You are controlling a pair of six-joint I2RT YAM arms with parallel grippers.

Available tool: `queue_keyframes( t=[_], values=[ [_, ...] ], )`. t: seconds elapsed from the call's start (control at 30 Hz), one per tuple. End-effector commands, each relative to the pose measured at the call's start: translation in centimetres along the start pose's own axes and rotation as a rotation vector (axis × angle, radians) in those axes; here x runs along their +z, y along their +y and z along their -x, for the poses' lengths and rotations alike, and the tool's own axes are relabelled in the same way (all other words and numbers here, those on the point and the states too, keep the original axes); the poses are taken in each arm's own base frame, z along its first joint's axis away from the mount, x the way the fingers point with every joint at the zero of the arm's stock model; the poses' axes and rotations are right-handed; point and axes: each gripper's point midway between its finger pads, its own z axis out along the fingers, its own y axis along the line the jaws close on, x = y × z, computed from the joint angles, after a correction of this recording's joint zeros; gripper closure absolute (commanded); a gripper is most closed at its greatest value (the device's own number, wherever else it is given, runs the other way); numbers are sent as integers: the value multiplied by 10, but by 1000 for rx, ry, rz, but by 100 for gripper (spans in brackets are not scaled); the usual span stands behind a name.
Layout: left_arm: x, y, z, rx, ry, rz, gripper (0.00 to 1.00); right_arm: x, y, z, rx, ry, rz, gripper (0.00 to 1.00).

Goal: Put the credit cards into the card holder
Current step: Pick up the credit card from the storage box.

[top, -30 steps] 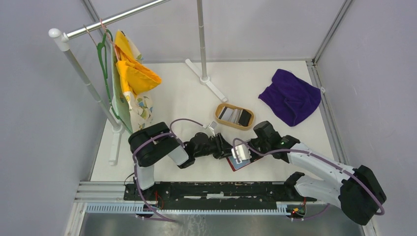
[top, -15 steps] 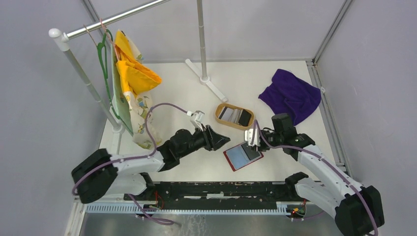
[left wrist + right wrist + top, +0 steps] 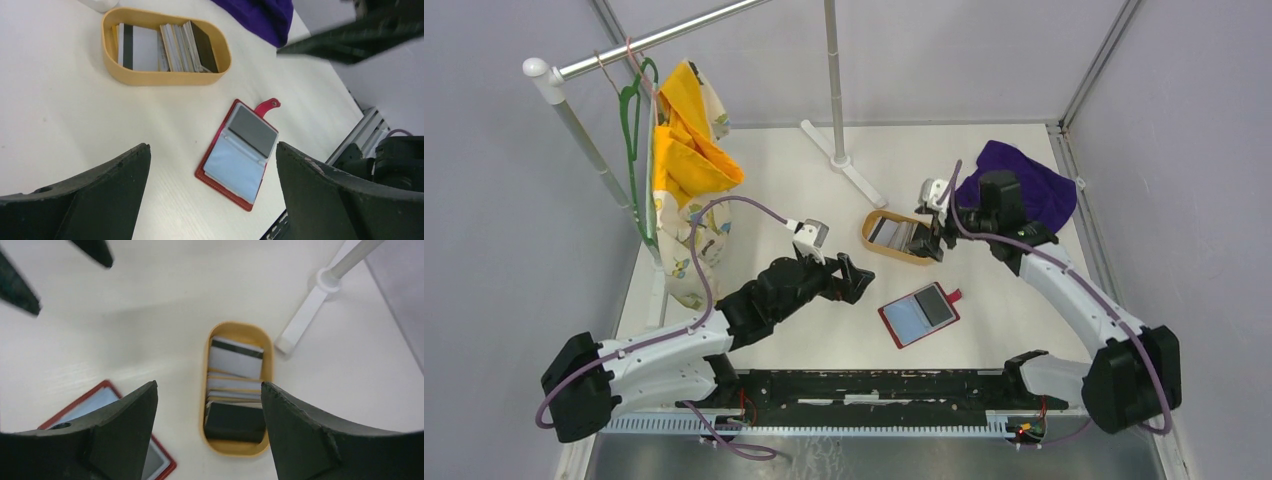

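Note:
The card holder (image 3: 919, 313) is a red bifold lying open on the table, with a pale blue card and a dark card in its pockets (image 3: 237, 155) (image 3: 92, 399). More credit cards (image 3: 896, 233) (image 3: 165, 47) (image 3: 235, 390), in black, white and grey, stand in a tan oval tray (image 3: 870, 224). My left gripper (image 3: 857, 277) (image 3: 212, 150) hangs open above the table, left of the holder, with nothing in it. My right gripper (image 3: 934, 240) (image 3: 208, 386) is open and empty above the tray's right end.
A purple cloth (image 3: 1014, 195) lies at the back right, behind the right arm. A white pole on a flat foot (image 3: 839, 160) (image 3: 310, 305) stands behind the tray. At the left, a rack holds a green hanger and yellow cloth (image 3: 684, 150).
Both grippers opened and left the card holder, which now lies free on the table. The right arm swung back to the tray. The left arm drew off to the left.

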Motion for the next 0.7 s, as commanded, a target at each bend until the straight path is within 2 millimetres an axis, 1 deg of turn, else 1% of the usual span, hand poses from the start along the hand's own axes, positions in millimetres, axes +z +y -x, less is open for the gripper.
queue_keyframes(
  t=[0.0, 0.07, 0.1, 0.17, 0.23, 0.27, 0.3, 0.33, 0.43, 0.47, 0.57, 0.67],
  values=[
    [-10, -9, 21, 50, -42, -29, 0, 9, -42, 42, 79, -82, -73, 19],
    [-17, -16, 37, 47, -73, -48, 0, 11, -57, 38, 81, -58, -127, 19],
    [-21, -17, 41, 60, -72, -44, 0, 12, -62, 36, 82, -49, -149, 19],
    [-25, -18, 50, 95, -67, -24, 0, 13, -66, 31, 87, -40, -167, 17],
    [-23, -11, 52, 133, -43, 23, 0, 14, -65, 23, 105, -36, -172, 14],
    [-21, -4, 43, 152, -1, 57, 0, 14, -66, 18, 132, -39, -182, 11],
    [-19, 2, 39, 159, 23, 92, 0, 14, -67, 13, 164, -39, -192, 5],
    [-16, 6, 34, 156, 47, 114, 0, 13, -69, 7, 201, -35, -199, 2],
    [-11, 3, 17, 109, 71, 76, 0, 12, -70, -14, 329, -45, -193, 2],
    [-10, -2, 17, 92, 54, 40, 0, 13, -69, -19, 369, -54, -179, 2],
    [-12, -6, 15, 39, 5, -4, 0, 15, -66, -35, 462, -46, -155, 2],
    [-15, -8, 15, 6, -35, -41, 0, 13, -73, -48, 483, -8, -212, 2]
  ],
)
